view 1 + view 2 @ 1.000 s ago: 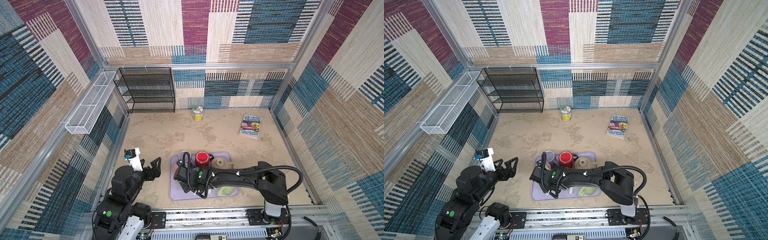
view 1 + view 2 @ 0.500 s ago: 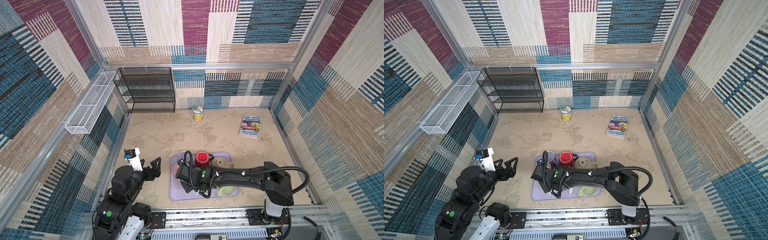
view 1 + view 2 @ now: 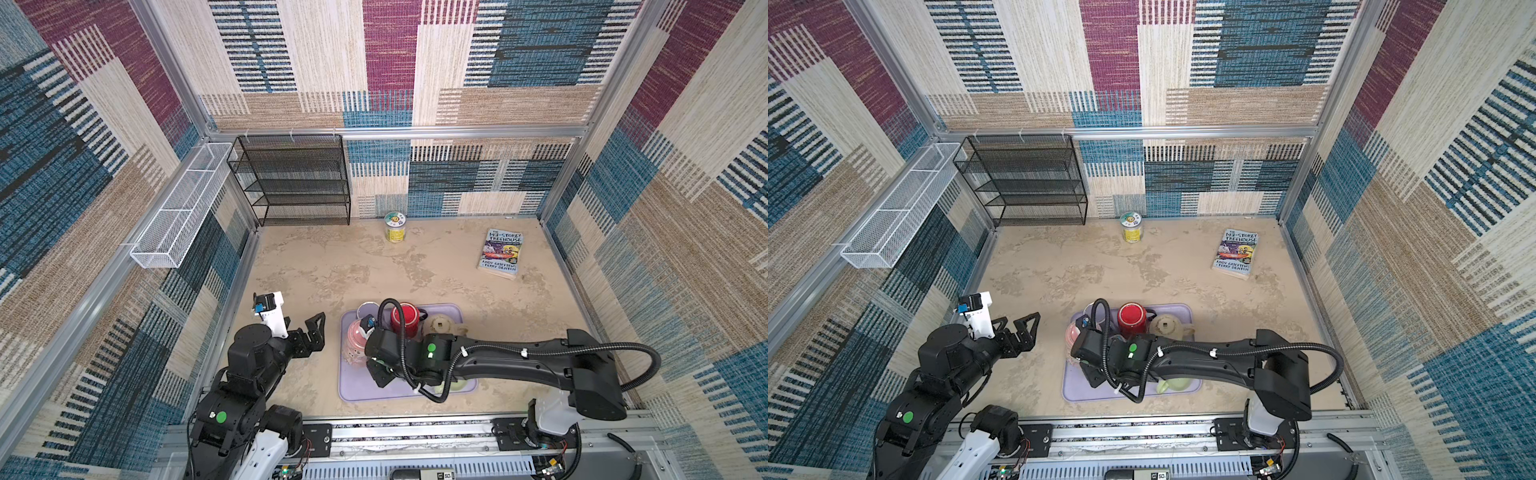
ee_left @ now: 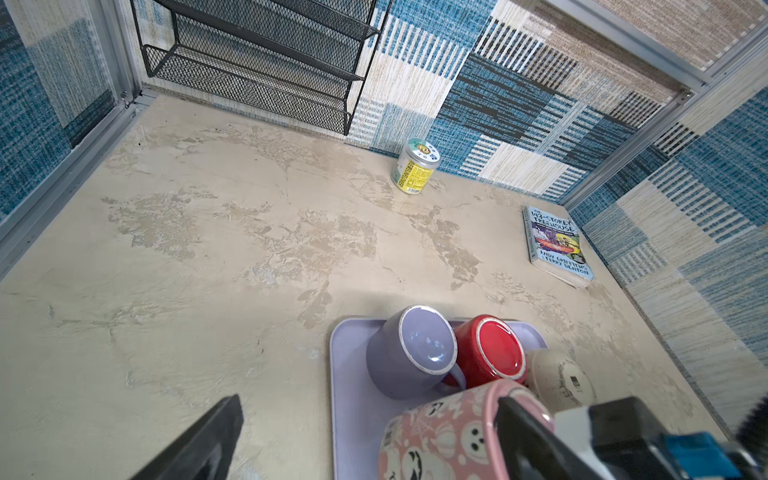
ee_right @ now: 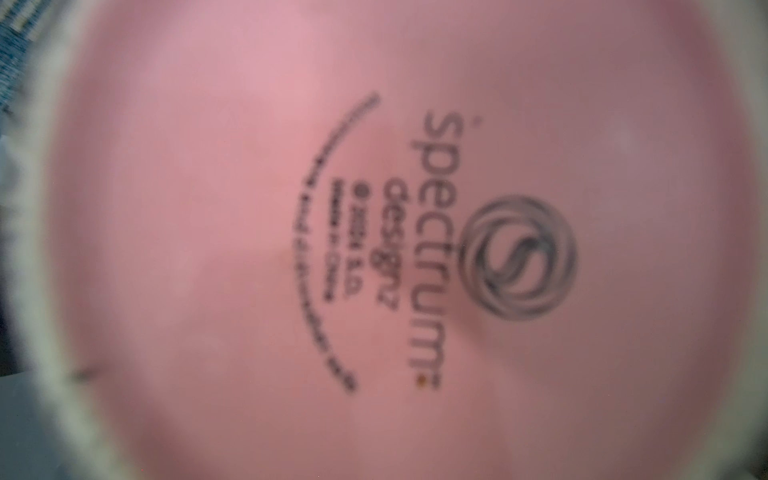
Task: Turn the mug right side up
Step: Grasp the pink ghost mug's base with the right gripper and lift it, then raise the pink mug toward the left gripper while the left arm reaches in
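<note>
A pink mug [image 3: 354, 340] [image 3: 1071, 336] printed with ghosts and pumpkins lies tipped on its side above the left part of the lilac tray [image 3: 357, 388]. Its base fills the right wrist view [image 5: 374, 216]. My right gripper [image 3: 366, 353] [image 3: 1082, 354] reaches across from the right and is shut on the pink mug; where it grips is hidden. My left gripper [image 3: 312, 332] [image 3: 1016, 326] hangs open just left of the tray. The left wrist view shows the pink mug [image 4: 440, 436] ahead, between the spread fingers [image 4: 199, 440].
On the tray stand upside-down mugs: lilac [image 4: 415, 353], red [image 4: 494, 349] and cream [image 4: 561, 378]; a green one [image 3: 1173, 384] lies under my right arm. At the back are a yellow can [image 3: 394, 227], a book [image 3: 500, 253] and a black wire rack [image 3: 295, 183]; a white basket [image 3: 178, 212] hangs on the left wall.
My right arm's elbow has swung out to the right while its gripper stayed at the pink mug. The left jaws have spread slightly wider.
</note>
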Available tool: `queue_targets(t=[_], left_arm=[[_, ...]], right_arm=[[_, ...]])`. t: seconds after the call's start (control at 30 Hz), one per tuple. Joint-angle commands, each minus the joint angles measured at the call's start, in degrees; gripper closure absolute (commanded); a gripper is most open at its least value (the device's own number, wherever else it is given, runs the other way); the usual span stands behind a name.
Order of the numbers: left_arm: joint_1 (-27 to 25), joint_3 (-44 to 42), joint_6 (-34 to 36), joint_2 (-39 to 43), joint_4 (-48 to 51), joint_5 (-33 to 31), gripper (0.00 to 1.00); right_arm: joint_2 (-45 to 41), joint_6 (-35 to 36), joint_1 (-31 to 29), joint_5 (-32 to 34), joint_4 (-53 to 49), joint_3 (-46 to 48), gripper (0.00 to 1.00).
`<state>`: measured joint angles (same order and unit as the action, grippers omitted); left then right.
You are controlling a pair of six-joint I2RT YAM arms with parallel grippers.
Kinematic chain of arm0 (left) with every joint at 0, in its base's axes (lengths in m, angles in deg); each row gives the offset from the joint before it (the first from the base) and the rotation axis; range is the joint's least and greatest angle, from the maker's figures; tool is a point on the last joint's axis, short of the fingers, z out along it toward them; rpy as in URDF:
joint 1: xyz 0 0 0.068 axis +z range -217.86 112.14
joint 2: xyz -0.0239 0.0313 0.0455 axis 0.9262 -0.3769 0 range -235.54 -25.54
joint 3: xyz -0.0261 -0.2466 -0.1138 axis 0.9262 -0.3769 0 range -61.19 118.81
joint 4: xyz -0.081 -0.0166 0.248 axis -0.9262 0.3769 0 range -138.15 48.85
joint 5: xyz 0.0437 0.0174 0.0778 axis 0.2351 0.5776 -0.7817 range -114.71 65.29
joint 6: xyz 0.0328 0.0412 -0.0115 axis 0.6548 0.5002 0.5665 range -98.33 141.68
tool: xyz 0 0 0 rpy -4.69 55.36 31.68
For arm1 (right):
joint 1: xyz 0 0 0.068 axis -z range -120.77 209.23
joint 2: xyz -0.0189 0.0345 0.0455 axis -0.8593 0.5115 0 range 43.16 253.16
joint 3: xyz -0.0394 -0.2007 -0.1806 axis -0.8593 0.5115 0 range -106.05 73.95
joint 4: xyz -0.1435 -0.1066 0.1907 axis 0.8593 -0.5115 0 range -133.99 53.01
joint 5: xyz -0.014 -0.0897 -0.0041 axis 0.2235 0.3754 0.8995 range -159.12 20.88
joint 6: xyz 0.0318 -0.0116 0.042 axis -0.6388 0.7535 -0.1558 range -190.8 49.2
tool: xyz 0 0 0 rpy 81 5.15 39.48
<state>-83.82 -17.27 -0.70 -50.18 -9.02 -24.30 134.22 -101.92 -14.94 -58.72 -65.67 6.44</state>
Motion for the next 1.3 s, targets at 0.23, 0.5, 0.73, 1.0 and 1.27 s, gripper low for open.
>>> queue_targets(t=[0.23,0.5,0.73,1.0,1.27], left_arm=[[0.1,4.8,-1.1,-7.3,-3.3,10.3,0.01],[0.0,8.2,-3.8,-15.9,-6.6,21.0,0.01],[-1.8,6.4,-6.4,-19.8,-12.8,25.8,0.01],[-10.9,1.3,-9.4,-24.6,-24.0,25.9,0.03],[-16.2,-6.3,-14.7,-25.7,-39.3,28.1,0.05]], right_arm=[[-14.8,-2.7,2.7,-1.0,10.4,7.9,1.0],[-29.8,-3.3,9.2,-3.6,14.3,16.1,1.0],[-41.7,-2.8,18.2,-10.2,16.6,22.9,1.0],[-49.1,-3.4,28.5,-21.9,22.5,29.7,1.0],[-51.7,-6.1,38.2,-34.8,31.5,34.7,1.0]])
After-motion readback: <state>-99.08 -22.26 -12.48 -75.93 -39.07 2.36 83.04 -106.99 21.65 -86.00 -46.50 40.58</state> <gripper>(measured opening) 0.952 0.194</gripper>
